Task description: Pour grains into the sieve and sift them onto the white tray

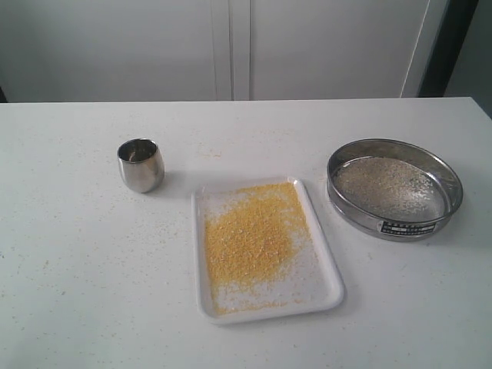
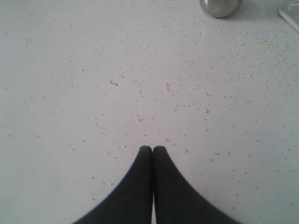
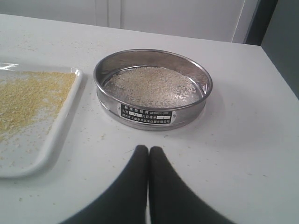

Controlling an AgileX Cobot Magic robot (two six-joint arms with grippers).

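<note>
The left gripper (image 2: pixel 152 148) hangs over bare tabletop (image 1: pixel 84 292) with its dark jaws nearly closed. The right gripper (image 3: pixel 148 148) is shut tight and empty, poised short of the sieve (image 1: pixel 354 215). Both grippers show only in their own wrist views. Closest to the front edge of the tabletop, about midway along it, lies the white tray (image 1: pixel 321 283). The yellow grains (image 1: pixel 250 238) are spread over most of its floor, thickest in the middle and thin towards its corners. Further back and towards the right edge stands the sieve, near the tray but not touching it. It holds a layer of paler bits (image 3: pixel 149 86) on its mesh. The right wrist view makes out a dark label (image 3: pixel 147 113) on its wall, the print too small to read. On the other side of the tray, set apart from it, a small steel cup (image 2: pixel 220 5) stands upright. The left wrist view catches only its rounded base. That view also shows stray specks (image 2: pixel 167 85) scattered over the white surface — far plainer there than from the exterior camera. Nothing lies between either gripper and the things on the table. Beyond the far edge rise pale wall panels (image 1: pixel 323 46) — and a dark strip (image 1: pixel 446 46) at the right.
</note>
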